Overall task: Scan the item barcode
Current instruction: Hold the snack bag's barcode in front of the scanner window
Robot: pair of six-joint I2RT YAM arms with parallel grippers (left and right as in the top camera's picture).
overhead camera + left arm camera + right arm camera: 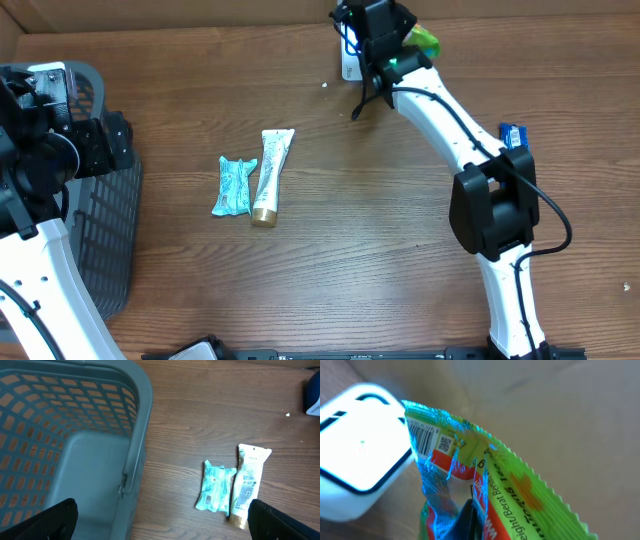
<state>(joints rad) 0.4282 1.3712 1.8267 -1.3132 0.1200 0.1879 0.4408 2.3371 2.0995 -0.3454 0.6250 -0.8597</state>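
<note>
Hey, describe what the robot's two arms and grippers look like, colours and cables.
Both arms have white links with black joint housings. The right arm carries a thin black cable along it. The left arm looks the same. The left gripper has matte black fingers.

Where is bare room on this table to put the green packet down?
Widest bare wood lies between the tube and the right arm. The near strip below the teal packet is free too. Crowded: around the scanner, at the far edge.
</note>
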